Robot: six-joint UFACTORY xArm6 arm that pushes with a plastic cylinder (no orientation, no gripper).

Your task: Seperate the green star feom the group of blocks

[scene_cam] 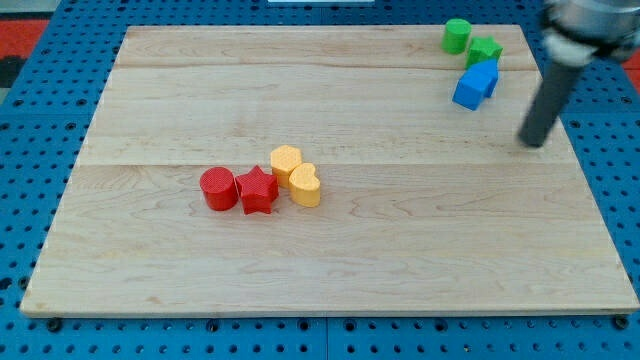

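Observation:
The green star (485,50) sits near the view's top right on the wooden board (330,260). It touches a green cylinder (457,35) on its upper left and blue blocks (476,84) just below it. My tip (535,143) stands to the right of and below this group, apart from it, about a block's width from the blue blocks.
Near the board's middle lies a second group: a red cylinder (218,189), a red star (257,191), a yellow hexagon (286,162) and a yellow heart (305,186), all touching. The board's right edge is close to my tip.

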